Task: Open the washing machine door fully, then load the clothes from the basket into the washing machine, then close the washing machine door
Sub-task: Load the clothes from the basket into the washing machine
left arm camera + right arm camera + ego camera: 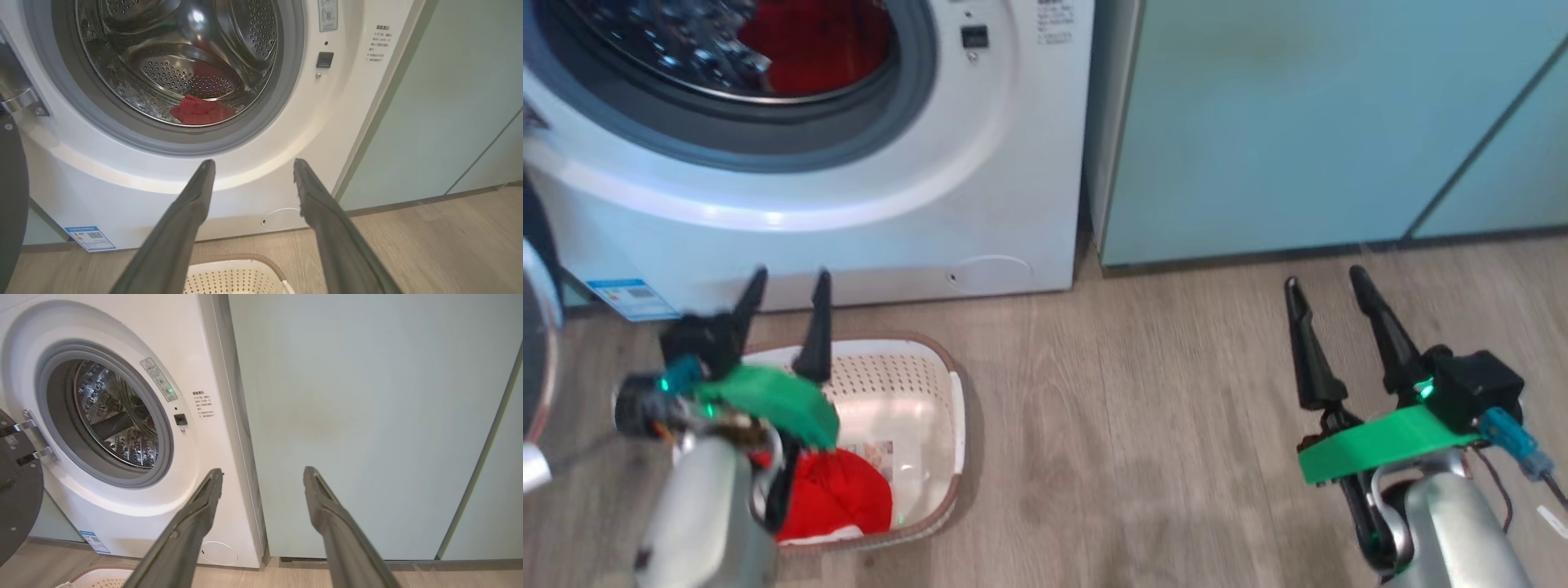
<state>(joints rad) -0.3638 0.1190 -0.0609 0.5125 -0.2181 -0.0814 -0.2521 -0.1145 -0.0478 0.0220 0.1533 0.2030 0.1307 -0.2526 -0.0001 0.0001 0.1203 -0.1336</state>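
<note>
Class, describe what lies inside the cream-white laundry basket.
A red fabric bundle with white trim lies in the cream perforated plastic basket, near a paper label. The robot's pale left forearm covers the basket's left part.

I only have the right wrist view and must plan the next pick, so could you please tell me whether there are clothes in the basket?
Observer: Yes, red clothes lie at the near end of the basket.
Operator: Thank you. Has anything been loaded yet?
Observer: A red piece lies low at the front of the washing machine drum.
Operator: And the other arm?
Observer: The left claw is open above the basket, fingers pointing at the washing machine.
</note>
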